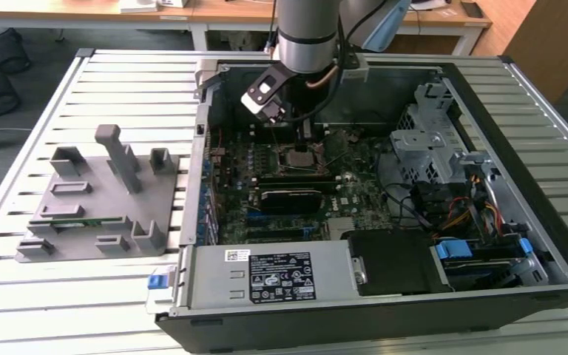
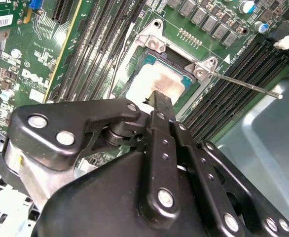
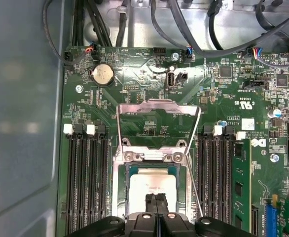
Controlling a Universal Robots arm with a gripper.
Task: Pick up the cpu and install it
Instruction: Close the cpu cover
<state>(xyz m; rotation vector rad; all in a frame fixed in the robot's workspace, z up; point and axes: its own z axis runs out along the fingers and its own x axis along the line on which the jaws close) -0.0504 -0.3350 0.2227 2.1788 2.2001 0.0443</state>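
The cpu (image 3: pixel 152 183) (image 2: pixel 152 79), a pale silvery square with a darker rim, lies flat in the motherboard socket (image 1: pixel 302 157). The socket's metal load plate (image 3: pixel 157 121) stands hinged open behind it, and the thin lever (image 2: pixel 248 86) sticks out to one side. My gripper (image 3: pixel 156 201) (image 2: pixel 162 98) (image 1: pixel 304 140) hangs straight over the chip. Its two black fingers are pressed together, and their tips rest on or just above the top plate. The fingers hide part of the chip's top.
The open computer case (image 1: pixel 521 96) lies on a slatted table. Memory slots (image 3: pixel 88 182) flank the socket on both sides. A drive cage (image 1: pixel 432 144) and cables stand at the exterior view's right, a power supply (image 1: pixel 264 275) in front. A grey fixture block (image 1: pixel 97 200) sits at the left.
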